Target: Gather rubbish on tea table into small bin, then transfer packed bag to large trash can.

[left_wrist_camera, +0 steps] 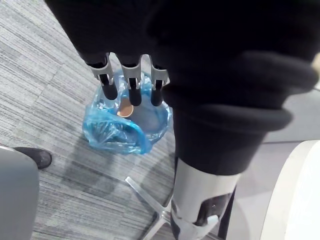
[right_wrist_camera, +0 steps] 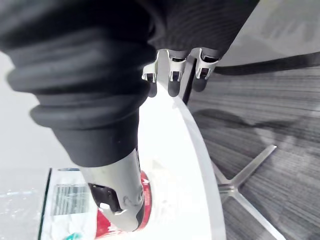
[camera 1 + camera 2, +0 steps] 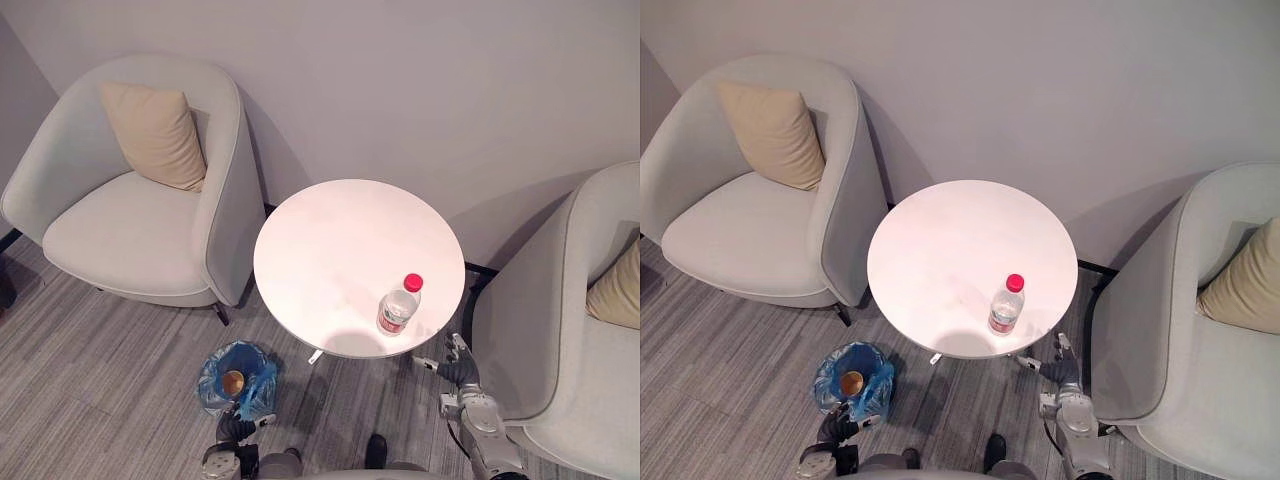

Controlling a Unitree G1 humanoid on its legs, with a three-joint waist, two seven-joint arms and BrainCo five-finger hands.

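Grey striped carpet runs under a round white tea table [image 3: 330, 240] set against a plain wall, with a pale armchair [image 3: 120, 230] on either side; from where I stand, what matters is the clear plastic bottle [image 3: 399, 306] with the red cap, upright on the tabletop close to the rim on the robot's right-hand side. The right hand [image 3: 457, 368] sits just off that stretch of rim, about level with the tabletop, its fingers loosely straight with nothing in them; the bottle lies up and slightly inward from it, near, its long axis vertical, so I'd judge a sideways wrap round the body the natural approach (a reach from above would meet the cap first). The left hand [image 3: 238, 428] is well apart from the bottle, hovering by the small bin [image 3: 212, 388] on the floor; its fingers are likewise straight and empty, pointing towards the blue liner bag, which has a brown paper cup [image 3: 233, 381] in it. The right arm is plainly the nearer one for the bottle; the bin lies away to the robot's left, at floor level.
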